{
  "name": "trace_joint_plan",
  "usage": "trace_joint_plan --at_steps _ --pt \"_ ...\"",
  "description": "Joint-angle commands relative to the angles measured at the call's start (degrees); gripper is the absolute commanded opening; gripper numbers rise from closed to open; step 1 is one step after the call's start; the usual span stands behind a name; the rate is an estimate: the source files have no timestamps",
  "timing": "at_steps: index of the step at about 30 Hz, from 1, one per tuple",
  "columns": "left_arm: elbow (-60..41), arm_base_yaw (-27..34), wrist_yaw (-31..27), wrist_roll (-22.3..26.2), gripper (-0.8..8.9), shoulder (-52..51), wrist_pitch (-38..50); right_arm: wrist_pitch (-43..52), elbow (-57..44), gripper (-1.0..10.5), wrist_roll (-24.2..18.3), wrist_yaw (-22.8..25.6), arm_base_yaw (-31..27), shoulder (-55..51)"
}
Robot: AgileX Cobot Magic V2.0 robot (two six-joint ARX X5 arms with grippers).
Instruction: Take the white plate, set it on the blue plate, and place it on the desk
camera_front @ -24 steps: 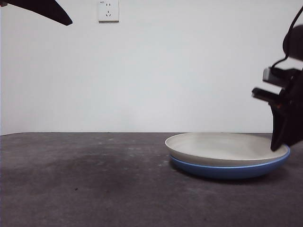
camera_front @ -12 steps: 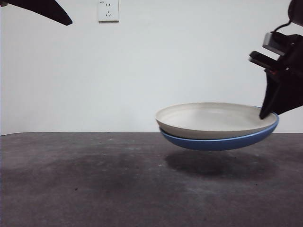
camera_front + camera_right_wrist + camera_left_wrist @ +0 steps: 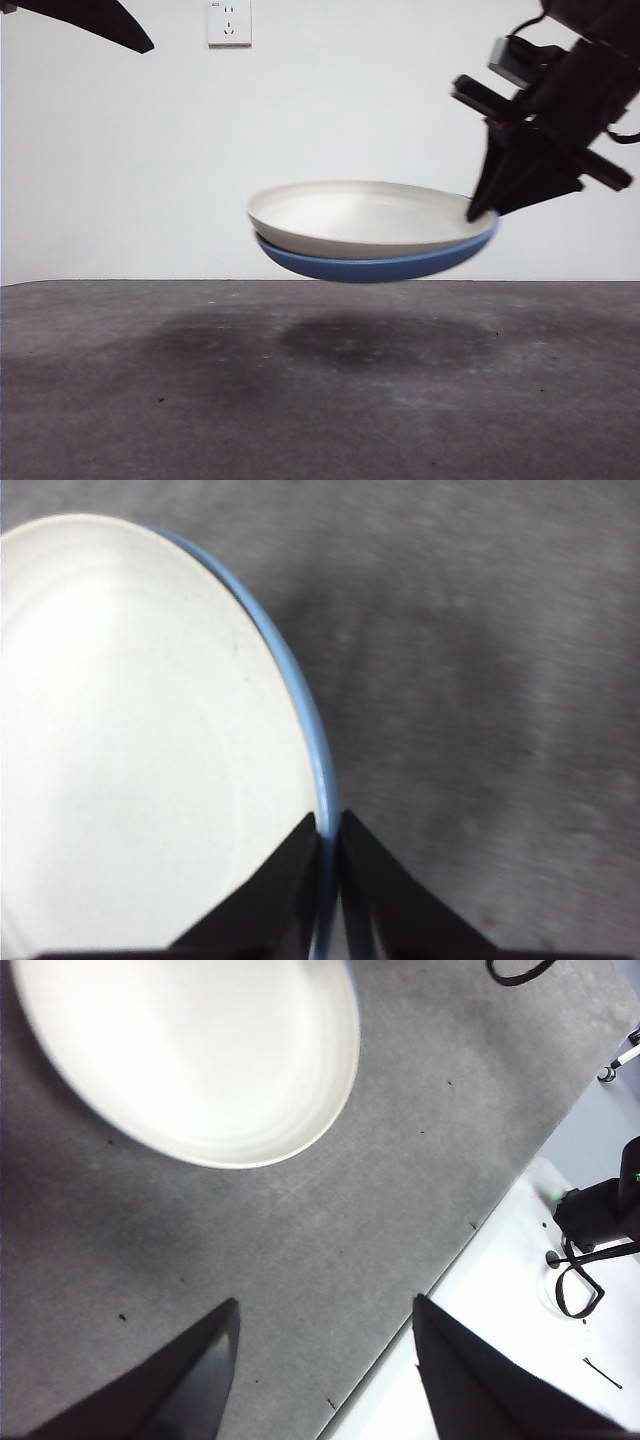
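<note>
The white plate [image 3: 365,217] lies nested inside the blue plate [image 3: 370,266], and both hang in the air above the desk [image 3: 300,390]. My right gripper [image 3: 480,215] is shut on the stacked rims at their right edge. In the right wrist view the jaws pinch the blue rim [image 3: 318,780] beside the white plate [image 3: 140,750]. My left gripper [image 3: 325,1325] is open, high above the desk, with nothing between its jaws. The white plate [image 3: 190,1050] shows from above in the left wrist view.
A wall socket [image 3: 229,22] is on the white wall behind. The left arm shows as a black tip [image 3: 90,20] at the top left corner. The desk's edge [image 3: 440,1280] and cables [image 3: 580,1280] appear in the left wrist view.
The right gripper has lifted both stacked plates off the desk and carried them up and to the left. The left arm has not moved.
</note>
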Motion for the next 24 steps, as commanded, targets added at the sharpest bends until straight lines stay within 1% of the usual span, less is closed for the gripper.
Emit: trace_joint_plan --at_steps 1,4,10,19,24 --pt "0.57 -0.42 0.15 0.66 2.79 0.26 0.61 2.36 1.27 0.1 3.63 0.07 1.77 2.03" --pt "0.57 -0.42 0.15 0.66 2.79 0.26 0.61 4.17 1.27 0.1 4.94 1.16 3.37 3.85" --pt "0.57 -0.42 0.15 0.63 2.79 0.26 0.61 7.96 1.53 0.1 7.34 1.18 4.94 9.14" --pt "0.57 -0.42 0.15 0.61 2.79 0.26 0.35 8.74 5.60 0.1 7.63 1.27 5.57 18.64" --pt "0.57 -0.42 0.15 0.61 2.79 0.26 0.15 8.72 6.80 0.1 7.56 1.31 5.68 21.51"
